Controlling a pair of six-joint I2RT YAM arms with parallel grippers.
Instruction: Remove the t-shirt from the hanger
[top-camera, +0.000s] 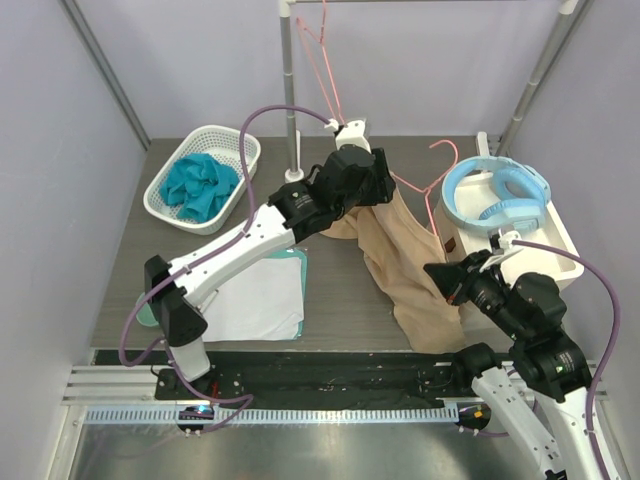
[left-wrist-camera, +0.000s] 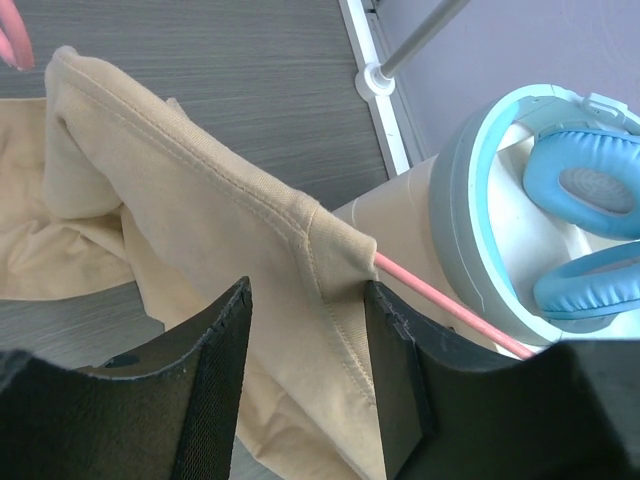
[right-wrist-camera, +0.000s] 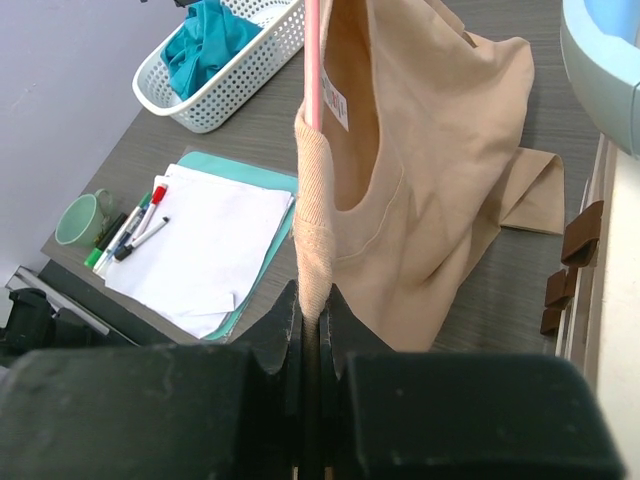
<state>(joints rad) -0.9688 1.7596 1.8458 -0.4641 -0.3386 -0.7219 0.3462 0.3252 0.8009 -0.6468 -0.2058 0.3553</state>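
A beige t-shirt (top-camera: 400, 262) lies partly draped on the table and still sits on a pink hanger (top-camera: 432, 196). My left gripper (top-camera: 372, 192) is at the shirt's upper shoulder. In the left wrist view it (left-wrist-camera: 308, 300) is open, its jaws either side of the shoulder seam of the shirt (left-wrist-camera: 200, 190), where the hanger's pink rod (left-wrist-camera: 450, 312) comes out. My right gripper (top-camera: 447, 280) is lower right. In the right wrist view it (right-wrist-camera: 313, 300) is shut on the ribbed collar of the shirt (right-wrist-camera: 440, 150), with the hanger rod (right-wrist-camera: 312, 60) rising above.
A white basket (top-camera: 235, 150) with teal cloth stands at the back left. A white bin (top-camera: 560, 250) with blue headphones (top-camera: 498, 198) is at the right. White paper (top-camera: 260, 297) lies at the front left, with a green cup (right-wrist-camera: 75, 220) and pens beside it. A rail post (top-camera: 290, 90) and a second pink hanger (top-camera: 325, 60) are behind.
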